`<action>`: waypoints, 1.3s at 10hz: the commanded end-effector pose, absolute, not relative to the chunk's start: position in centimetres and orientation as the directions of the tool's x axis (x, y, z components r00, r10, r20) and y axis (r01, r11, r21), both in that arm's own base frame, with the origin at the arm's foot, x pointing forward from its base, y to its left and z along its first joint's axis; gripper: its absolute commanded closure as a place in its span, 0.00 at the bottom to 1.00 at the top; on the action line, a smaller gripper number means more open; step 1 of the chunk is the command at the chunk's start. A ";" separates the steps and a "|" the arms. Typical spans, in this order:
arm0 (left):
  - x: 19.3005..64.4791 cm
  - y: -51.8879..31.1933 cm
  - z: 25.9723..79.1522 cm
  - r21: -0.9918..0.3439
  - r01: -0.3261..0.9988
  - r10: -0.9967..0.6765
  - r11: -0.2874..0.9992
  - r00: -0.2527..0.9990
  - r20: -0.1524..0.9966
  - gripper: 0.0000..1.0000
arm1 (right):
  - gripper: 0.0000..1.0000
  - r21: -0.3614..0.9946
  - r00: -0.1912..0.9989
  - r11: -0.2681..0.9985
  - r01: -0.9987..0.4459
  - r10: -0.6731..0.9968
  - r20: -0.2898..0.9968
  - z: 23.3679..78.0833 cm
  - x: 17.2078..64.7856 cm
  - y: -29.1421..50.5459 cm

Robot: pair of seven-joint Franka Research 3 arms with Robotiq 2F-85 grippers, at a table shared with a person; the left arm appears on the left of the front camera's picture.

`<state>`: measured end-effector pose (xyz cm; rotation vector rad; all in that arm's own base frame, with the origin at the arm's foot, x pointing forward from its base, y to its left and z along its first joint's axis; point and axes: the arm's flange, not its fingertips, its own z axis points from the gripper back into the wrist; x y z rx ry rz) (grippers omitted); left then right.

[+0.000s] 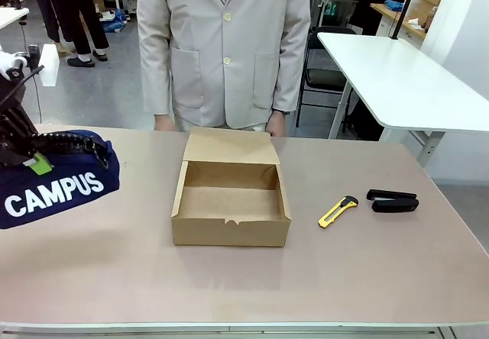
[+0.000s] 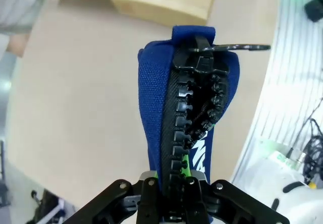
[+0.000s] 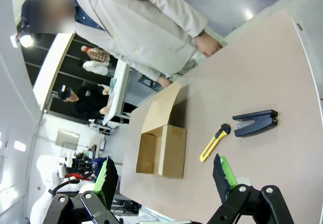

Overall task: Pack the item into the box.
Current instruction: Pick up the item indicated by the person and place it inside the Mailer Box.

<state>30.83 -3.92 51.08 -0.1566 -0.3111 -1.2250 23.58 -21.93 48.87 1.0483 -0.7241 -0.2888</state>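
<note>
- Pouch location: CAMPUS pouch point(image 1: 57, 185) is at the left end of the tabletop point(image 1: 114, 278), carried by the left gripper point(image 1: 37, 162). It looks clear of the surface, with a shadow under it.
- Left jaws are clamped on the zip point(image 2: 194, 113) edge partway along the pouch. In the left wrist view the zip runs straight out from between the pads.
- Key relation: cardboard box point(image 1: 231, 201) sits mid-tabletop, to the robot's right of the pouch and well apart from it. It is open with nothing inside, and its lid flap point(image 1: 231, 146) is folded back toward the person point(image 1: 223, 49).
- Long axis: pouch runs roughly left-right in the front view, lettering toward the camera. The box's wide side runs the same way. My read: translate right, then down, with little or no yaw.
- Left wrist view agrees: box lies beyond the pouch's far tip, along the finger direction.
- Fit looks tight. The pouch is soft and close to box length, so an end may catch on a side wall.
- Right gripper point(image 3: 165, 176): jaws wide apart, holding nothing, looking across the tabletop from the right side. The yellow utility knife point(image 1: 338, 211) and black stapler point(image 1: 393, 201) lie nearer it than the pouch does. Left arm has the load.
</note>
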 end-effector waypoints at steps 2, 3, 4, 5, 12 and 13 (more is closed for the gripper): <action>31.2 -4.0 51.4 0.085 0.894 -0.870 0.439 0.399 0.291 1.00 | 0.00 0.860 0.725 0.488 -0.146 -0.539 0.429 49.0 23.8 -22.0; 31.1 -3.7 51.2 0.066 0.922 -0.887 0.383 0.347 0.303 0.91 | 0.00 0.860 0.725 0.488 -0.146 -0.539 0.429 49.0 23.8 -22.0; 30.8 -6.9 52.5 0.128 0.917 -0.901 0.378 0.333 0.279 0.91 | 0.00 0.860 0.725 0.488 -0.146 -0.539 0.429 49.0 23.8 -22.0; 31.3 -11.1 54.1 0.181 0.936 -0.933 0.303 0.252 0.257 0.91 | 0.00 0.860 0.725 0.488 -0.146 -0.539 0.429 49.0 23.8 -22.0; 34.4 -33.9 52.0 0.164 0.981 -0.977 0.107 0.074 0.199 0.91 | 0.00 0.860 0.725 0.488 -0.146 -0.539 0.429 49.0 23.8 -22.0; 34.4 -33.9 52.0 0.164 0.981 -0.977 0.107 0.074 0.199 0.91 | 0.00 0.860 0.725 0.488 -0.146 -0.539 0.429 49.0 23.8 -22.0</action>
